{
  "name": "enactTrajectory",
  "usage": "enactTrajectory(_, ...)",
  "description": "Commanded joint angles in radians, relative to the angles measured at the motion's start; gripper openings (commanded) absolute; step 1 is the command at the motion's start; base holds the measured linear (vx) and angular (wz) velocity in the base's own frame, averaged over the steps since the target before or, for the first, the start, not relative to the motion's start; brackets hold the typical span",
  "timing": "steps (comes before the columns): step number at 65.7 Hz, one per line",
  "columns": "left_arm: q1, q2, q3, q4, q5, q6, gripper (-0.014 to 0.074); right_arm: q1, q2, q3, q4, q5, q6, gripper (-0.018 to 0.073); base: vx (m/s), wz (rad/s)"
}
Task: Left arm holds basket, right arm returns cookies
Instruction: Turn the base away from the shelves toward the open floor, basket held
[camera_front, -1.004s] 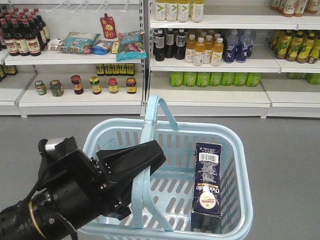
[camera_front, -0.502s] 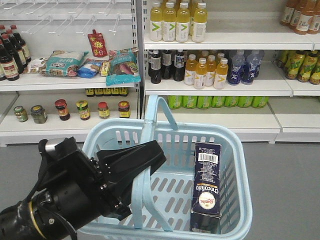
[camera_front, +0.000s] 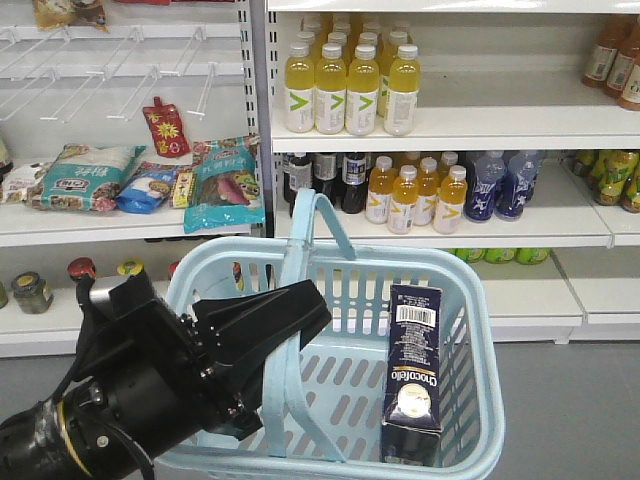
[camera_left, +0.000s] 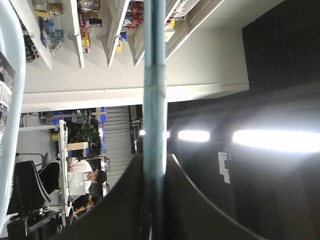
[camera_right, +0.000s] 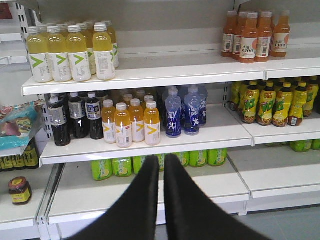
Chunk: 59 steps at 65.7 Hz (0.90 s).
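Clamping a hoop handle (camera_front: 283, 400) of the slotted plastic basket (camera_front: 400, 258): wedge-shaped left gripper (camera_front: 300, 312); right gripper (camera_right: 161, 166) pressed together.

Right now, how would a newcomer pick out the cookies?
Find the blue basket in front of the drink shelves. The cookies sit inside, near its right wall. They are the only thing in it: a tall navy box with a white barcode label.

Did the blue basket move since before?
Yes. The basket has come forward toward the shelves: the yellow bottles behind it now look bigger and nearer.
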<state>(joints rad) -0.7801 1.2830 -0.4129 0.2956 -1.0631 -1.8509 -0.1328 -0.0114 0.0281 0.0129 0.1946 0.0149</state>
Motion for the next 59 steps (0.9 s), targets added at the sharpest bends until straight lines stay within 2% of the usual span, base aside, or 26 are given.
enactTrajectory(1,-0.006,-0.030,-0.036,-0.026,-0.136,0.006,-0.0003,-0.006,-0.012,0.018,-0.004,-0.073,-0.003,-0.0011,0.45,-0.06)
enactTrajectory(30,-0.006,-0.030,-0.036,-0.026,-0.136,0.006,-0.0003,-0.006,-0.012,0.018,-0.004,-0.073,-0.003,-0.0011,0.41,-0.05)
enactTrajectory(59,-0.006,-0.030,-0.036,-0.026,-0.136,0.006,-0.0003,-0.006,-0.012,0.018,-0.004,-0.075,-0.003,-0.0011,0.29,-0.05)
